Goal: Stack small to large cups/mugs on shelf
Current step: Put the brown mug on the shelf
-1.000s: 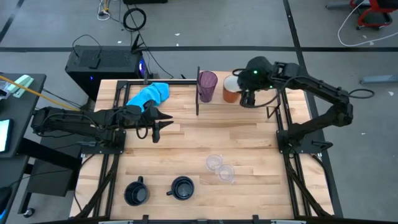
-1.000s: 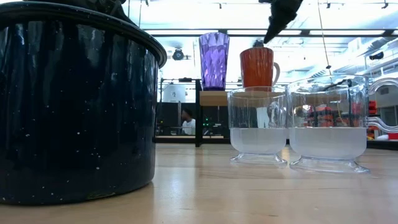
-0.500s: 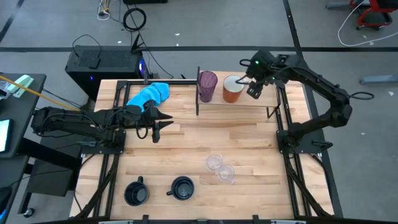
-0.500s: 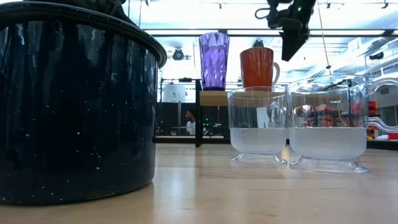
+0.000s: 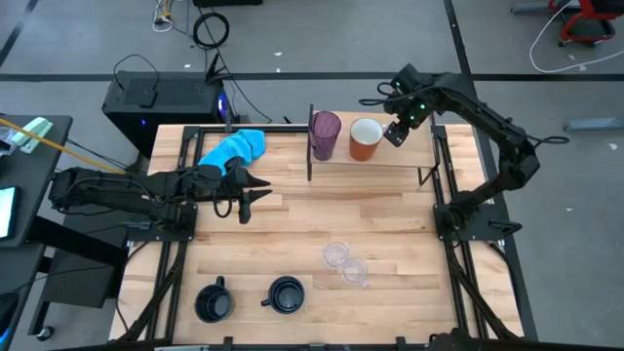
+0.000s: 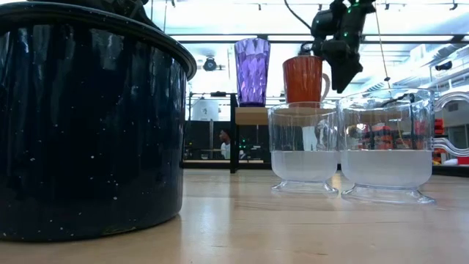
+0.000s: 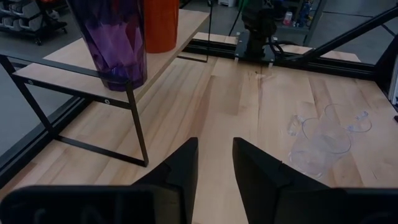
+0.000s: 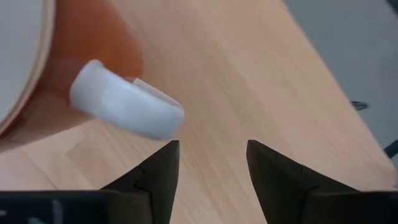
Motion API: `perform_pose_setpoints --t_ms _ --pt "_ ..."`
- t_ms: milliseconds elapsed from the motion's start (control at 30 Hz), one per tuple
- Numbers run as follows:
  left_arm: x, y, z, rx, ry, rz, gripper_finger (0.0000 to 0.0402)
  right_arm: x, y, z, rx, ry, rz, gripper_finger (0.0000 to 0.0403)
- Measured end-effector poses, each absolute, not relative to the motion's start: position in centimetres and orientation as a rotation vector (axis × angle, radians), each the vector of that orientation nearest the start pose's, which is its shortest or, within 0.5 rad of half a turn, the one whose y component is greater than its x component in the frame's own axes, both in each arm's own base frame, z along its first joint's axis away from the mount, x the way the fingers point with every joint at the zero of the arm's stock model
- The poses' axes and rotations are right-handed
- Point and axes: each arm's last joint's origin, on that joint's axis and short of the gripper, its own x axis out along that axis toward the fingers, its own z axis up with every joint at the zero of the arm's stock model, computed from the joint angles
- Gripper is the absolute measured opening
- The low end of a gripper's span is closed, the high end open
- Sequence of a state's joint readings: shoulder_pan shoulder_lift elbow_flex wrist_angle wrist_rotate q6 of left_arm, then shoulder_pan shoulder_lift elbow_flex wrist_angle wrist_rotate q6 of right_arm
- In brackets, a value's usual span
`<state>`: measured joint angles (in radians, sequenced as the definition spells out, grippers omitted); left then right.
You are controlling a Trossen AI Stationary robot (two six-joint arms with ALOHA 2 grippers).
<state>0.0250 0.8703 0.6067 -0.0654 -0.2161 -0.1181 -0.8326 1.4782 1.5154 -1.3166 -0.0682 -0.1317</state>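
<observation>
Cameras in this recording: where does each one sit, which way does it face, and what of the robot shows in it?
High view: overhead, straight down on the table; both arms, left gripper and right gripper, both open.
Low view: at tabletop height, looking across at the shelf; the right gripper comes in from above.
Left wrist view: faces the shelf and the clear cups, past its own fingers.
Right wrist view: looks down at the orange mug handle, past its own fingers.
Shared: the purple tumbler and orange mug appear in the high, low and left wrist views.
</observation>
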Motion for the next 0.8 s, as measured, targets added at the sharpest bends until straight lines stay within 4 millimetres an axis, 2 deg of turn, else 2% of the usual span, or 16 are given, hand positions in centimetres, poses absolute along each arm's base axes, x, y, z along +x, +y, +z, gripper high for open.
perform_pose_setpoints --t_ms 300,600,800 --pt "19.3 1.1 26.8 -0.084 0.315 0.258 0.0107 19.6 -21.1 32.4 0.450 1.239 -0.526 0.0181" --pt "19.2 1.1 26.7 -0.082 0.325 0.259 0.0107 20.1 -21.7 32.7 0.360 1.182 -0.526 0.0170" --pt "19.2 1.1 26.7 -0.082 0.325 0.258 0.0107 20.1 -21.6 32.7 0.270 1.203 -0.461 0.0169"
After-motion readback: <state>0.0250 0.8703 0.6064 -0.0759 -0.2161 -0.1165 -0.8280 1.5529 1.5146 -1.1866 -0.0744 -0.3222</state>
